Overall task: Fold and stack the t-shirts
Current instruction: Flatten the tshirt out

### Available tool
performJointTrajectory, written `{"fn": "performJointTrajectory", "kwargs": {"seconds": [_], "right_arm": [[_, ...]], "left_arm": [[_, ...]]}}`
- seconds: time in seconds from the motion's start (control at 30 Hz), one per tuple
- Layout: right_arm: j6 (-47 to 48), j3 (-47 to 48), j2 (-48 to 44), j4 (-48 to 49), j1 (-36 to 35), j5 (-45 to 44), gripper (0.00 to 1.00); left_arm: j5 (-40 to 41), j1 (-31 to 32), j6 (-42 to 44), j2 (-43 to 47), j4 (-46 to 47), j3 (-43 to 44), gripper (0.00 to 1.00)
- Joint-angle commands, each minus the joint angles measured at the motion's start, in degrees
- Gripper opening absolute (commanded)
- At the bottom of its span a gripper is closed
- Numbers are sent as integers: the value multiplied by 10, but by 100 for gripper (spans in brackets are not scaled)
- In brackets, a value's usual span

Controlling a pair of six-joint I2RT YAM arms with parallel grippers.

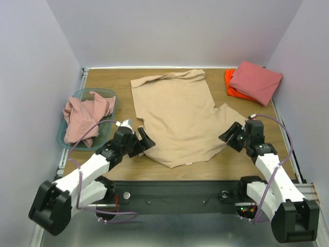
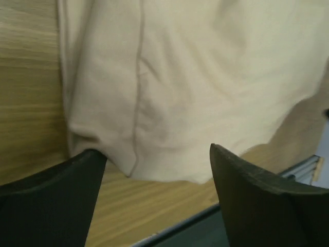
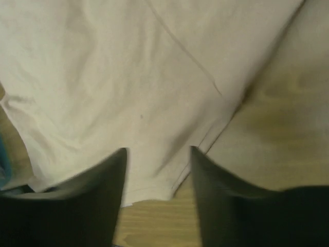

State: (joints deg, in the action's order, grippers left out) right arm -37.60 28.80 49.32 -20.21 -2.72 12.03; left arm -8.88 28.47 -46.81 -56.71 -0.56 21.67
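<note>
A tan t-shirt lies spread flat on the wooden table, its collar toward the near edge. My left gripper is open at the shirt's near left sleeve; in the left wrist view the gripper has its jaws wide apart just short of the tan hem. My right gripper is open at the right sleeve; the right wrist view shows the gripper with sleeve cloth lying loose between the jaws. A folded salmon-red t-shirt rests on an orange t-shirt at the back right. A crumpled pink t-shirt fills the bin.
A translucent teal bin stands at the left edge of the table. White walls close in the left, back and right sides. A metal rail runs along the near edge between the arm bases.
</note>
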Motion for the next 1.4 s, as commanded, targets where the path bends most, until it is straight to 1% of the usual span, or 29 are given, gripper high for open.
{"fn": "performJointTrajectory", "kwargs": {"seconds": [0.0,0.03,0.07,0.1,0.13,0.2,0.27,0.3,0.4,0.47,0.53,0.63,0.67,0.7,0.73,0.77,0.8,0.83,0.9,0.93,0.97,1.03,1.07,1.17,1.2,1.3,1.37], "right_arm": [[-40,23,-35,-66,0,-1,74],[-37,36,-38,-89,0,-14,93],[-36,45,-45,-106,0,-29,100],[-35,52,-51,-124,-1,-60,100],[-34,63,-68,-128,0,-75,100],[-33,73,-82,-134,-1,-102,100],[-26,88,-90,-133,0,-97,100],[-18,93,-89,-133,0,-87,100],[1,99,-76,-133,0,-74,100],[8,93,-62,-125,0,-63,100],[10,85,-51,-111,-1,-43,100],[13,66,-21,-70,-1,15,100],[11,60,-12,-63,-1,24,100],[10,50,8,-45,-2,32,100],[10,45,20,-37,-1,29,100],[10,43,32,-31,-2,26,100],[13,42,43,-16,-3,23,100],[14,41,73,-11,-4,12,100],[18,43,103,2,-5,5,100],[17,40,128,11,-6,4,100],[17,39,142,19,-8,4,100],[17,40,166,45,-11,4,100],[17,43,193,52,-10,-1,100],[17,57,233,59,-12,-19,100],[11,61,254,64,-12,-23,100],[2,52,278,76,-21,-11,100],[-13,38,284,83,-35,-8,100]], "left_arm": [[60,28,-65,92,-7,14,98],[69,35,-67,120,-21,13,98],[69,38,-67,135,-31,14,98],[73,40,-75,150,-50,15,98],[76,40,-72,177,-58,18,98],[78,41,-65,199,-78,36,98],[104,42,-55,214,-105,58,98],[112,41,-51,215,-135,85,98],[141,42,-30,221,-177,133,98],[166,42,-30,221,-178,145,98],[171,42,-25,215,-162,149,99],[150,42,-5,168,-104,152,98],[147,42,-2,129,-87,152,98],[143,42,7,107,-48,152,98],[136,42,12,82,-25,152,98],[120,42,15,28,-8,156,98],[111,42,20,-1,20,166,98],[95,42,25,-59,31,172,98],[75,42,28,-114,50,187,98],[56,42,31,-159,57,188,98],[50,42,30,-180,69,189,98],[33,43,21,-211,85,176,98],[26,44,12,-231,106,168,98],[7,53,-7,-251,129,131,98],[7,57,-11,-254,137,115,98],[22,62,-21,-266,144,95,98],[40,62,-22,-287,129,102,98]]}}
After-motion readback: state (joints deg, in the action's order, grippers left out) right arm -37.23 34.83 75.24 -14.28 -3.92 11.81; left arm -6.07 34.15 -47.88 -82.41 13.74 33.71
